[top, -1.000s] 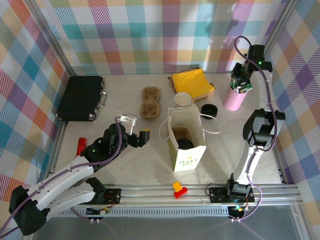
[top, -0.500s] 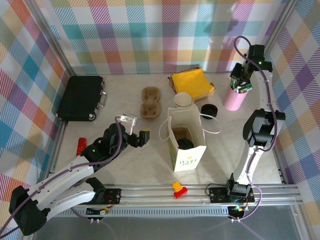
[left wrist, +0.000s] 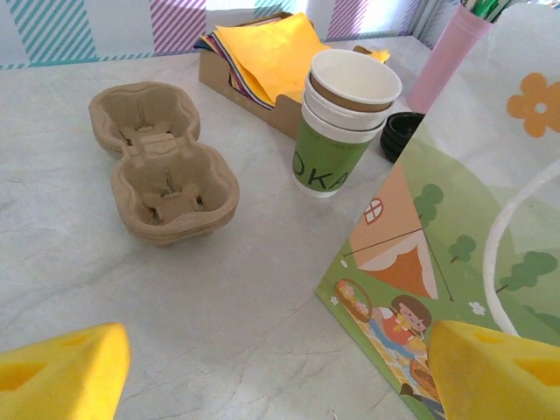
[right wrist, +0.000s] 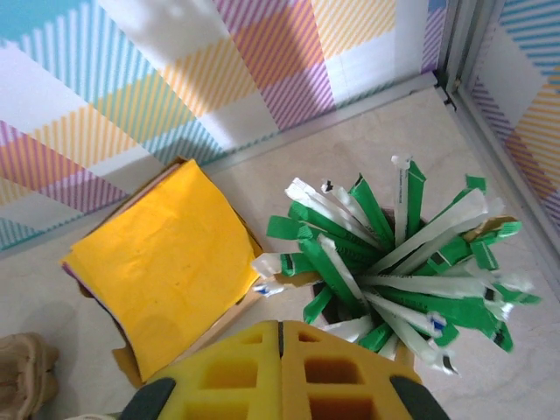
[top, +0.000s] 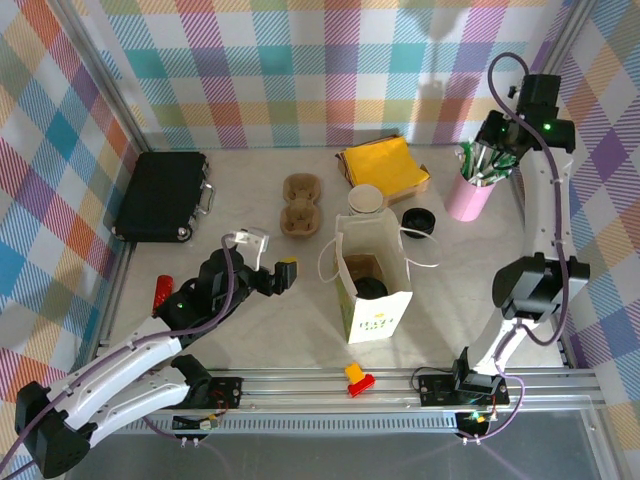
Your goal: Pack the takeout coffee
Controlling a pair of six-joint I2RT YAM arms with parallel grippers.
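Two tools stand over the desk [top: 290, 330]. We find the black case [top: 162, 195] at the far left and the printed paper bag [top: 375, 310] upright near the middle. The left tool [top: 268, 258] hovers released just left of the bag, its yellow pads [left wrist: 61, 372] wide apart. The right tool [right wrist: 280, 337] is clenched, pads pressed together, above the pink cup [top: 468, 198] of sticks. The takeout coffee [top: 372, 289] sits inside the bag; we see its black lid.
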